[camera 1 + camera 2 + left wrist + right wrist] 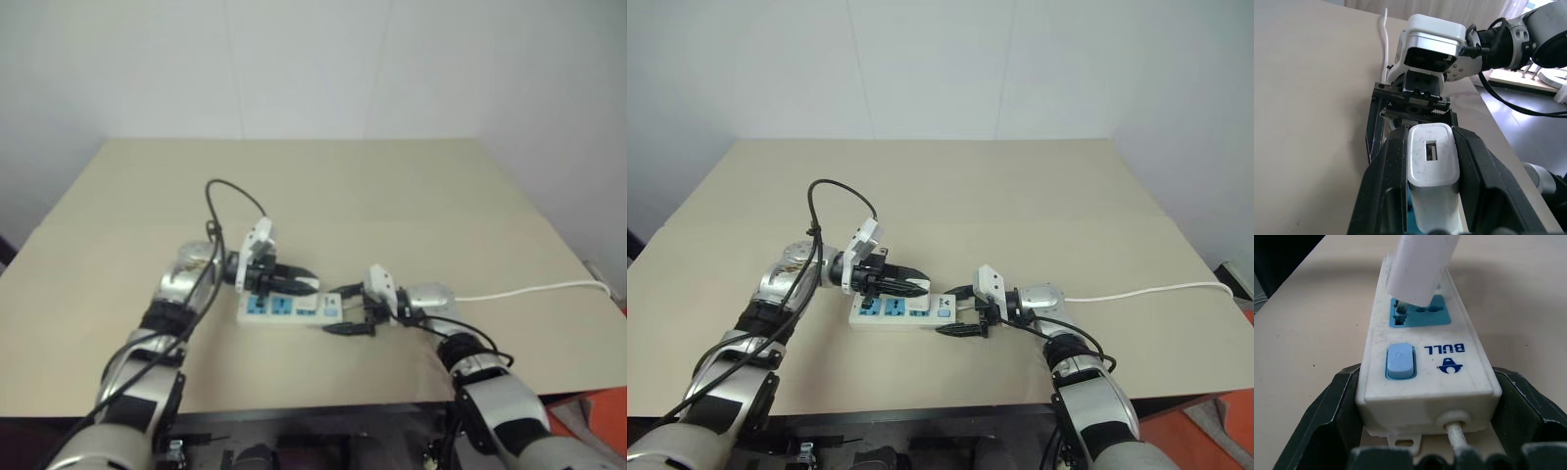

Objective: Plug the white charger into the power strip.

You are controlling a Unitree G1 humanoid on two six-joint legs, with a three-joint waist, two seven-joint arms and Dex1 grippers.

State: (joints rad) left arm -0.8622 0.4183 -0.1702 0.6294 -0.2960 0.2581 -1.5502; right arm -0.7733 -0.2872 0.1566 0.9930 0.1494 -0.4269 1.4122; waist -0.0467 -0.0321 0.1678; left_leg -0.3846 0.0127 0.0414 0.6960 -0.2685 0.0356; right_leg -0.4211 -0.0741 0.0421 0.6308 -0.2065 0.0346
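Two arms are reaching inward over the tan table (411, 186), their grippers facing each other across the power strip (906, 310). The left arm is bending in from the left, its wrist turned so the left gripper (913, 285) is pointing right and slightly downward above the strip's sockets. Its black fingers (1382, 186) are pressing on both sides of the white charger (1432, 169), pinching it firmly. In the right wrist view the charger's prongs are sitting at the nearest blue socket (1418, 316), with the body tilted; whether they are fully seated cannot be told.

The right arm is coming in from the right, forearm low over the table, with the right gripper (960, 311) pointing left. Its fingers (1334, 404) are standing wide, bracketing the switch end of the strip on both sides, apparently bracing it. That end is carrying a pale blue switch (1400, 361) and the thin white cable (529, 290), which is trailing away to the table's right edge.

The strip is lying flat near the table's front edge, between the two grippers.
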